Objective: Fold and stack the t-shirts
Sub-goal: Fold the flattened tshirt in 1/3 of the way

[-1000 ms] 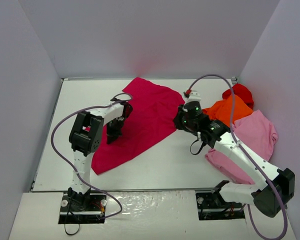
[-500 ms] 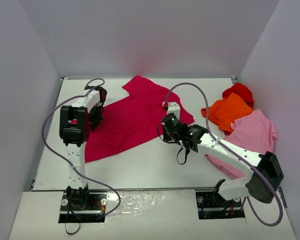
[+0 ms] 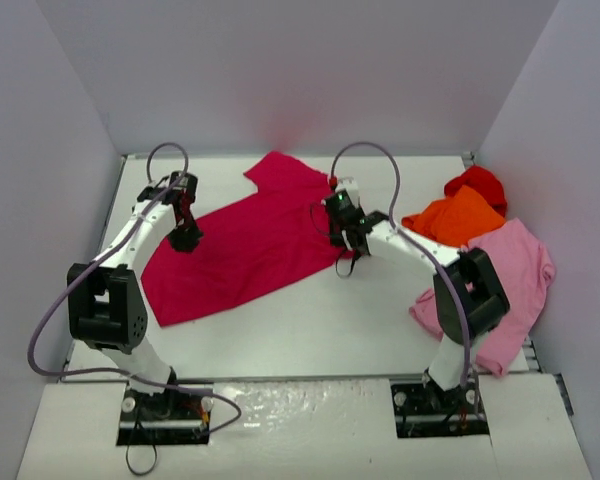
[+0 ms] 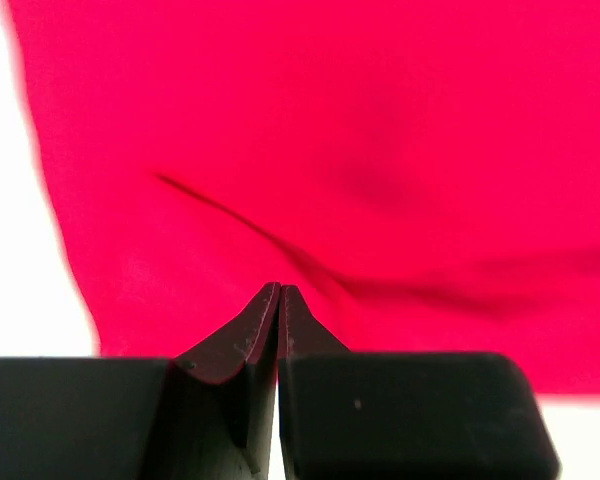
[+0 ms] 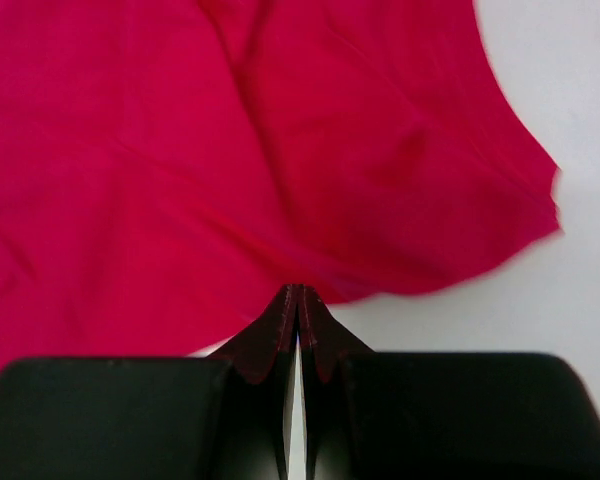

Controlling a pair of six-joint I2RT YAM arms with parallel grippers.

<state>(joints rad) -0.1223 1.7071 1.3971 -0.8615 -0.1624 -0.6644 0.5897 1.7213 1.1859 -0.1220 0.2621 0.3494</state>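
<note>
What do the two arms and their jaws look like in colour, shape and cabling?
The left arm and the right arm have white links and black joint housings. A lilac cable loops along each. The jaws are black wedges that taper to thin tips.

bright red t-shirt (image 3: 477, 183) largely hidden behind orange t-shirt (image 3: 458, 218)

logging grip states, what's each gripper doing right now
left gripper: closed, empty, above the large crimson cloth t-shirt
right gripper: closed, empty, above the same t-shirt's edge
</note>
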